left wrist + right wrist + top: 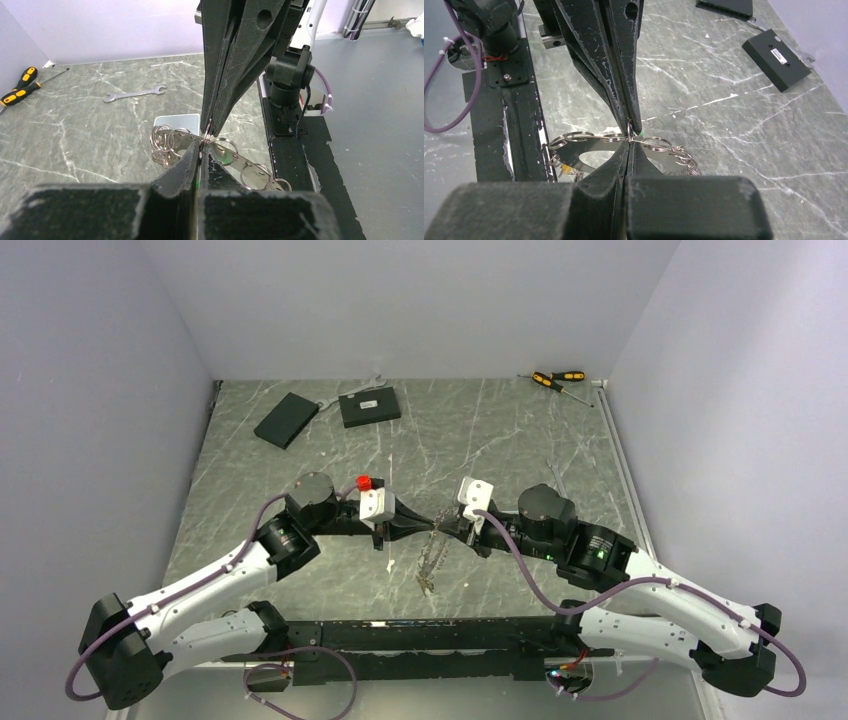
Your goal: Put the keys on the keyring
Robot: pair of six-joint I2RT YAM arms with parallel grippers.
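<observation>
Left jaws and right jaws both clenched tip to tip on the keyring (235, 162) rim; it hangs between them over mid-counter (75, 145). Looks light, stiff and slick, with loose dangling rings, so pinch the flat rim, not the rings.

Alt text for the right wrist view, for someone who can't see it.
The right gripper and left gripper, both shut, meet tip to tip at the rim of the keyring over a marbled table; black boxes lie beyond.
</observation>
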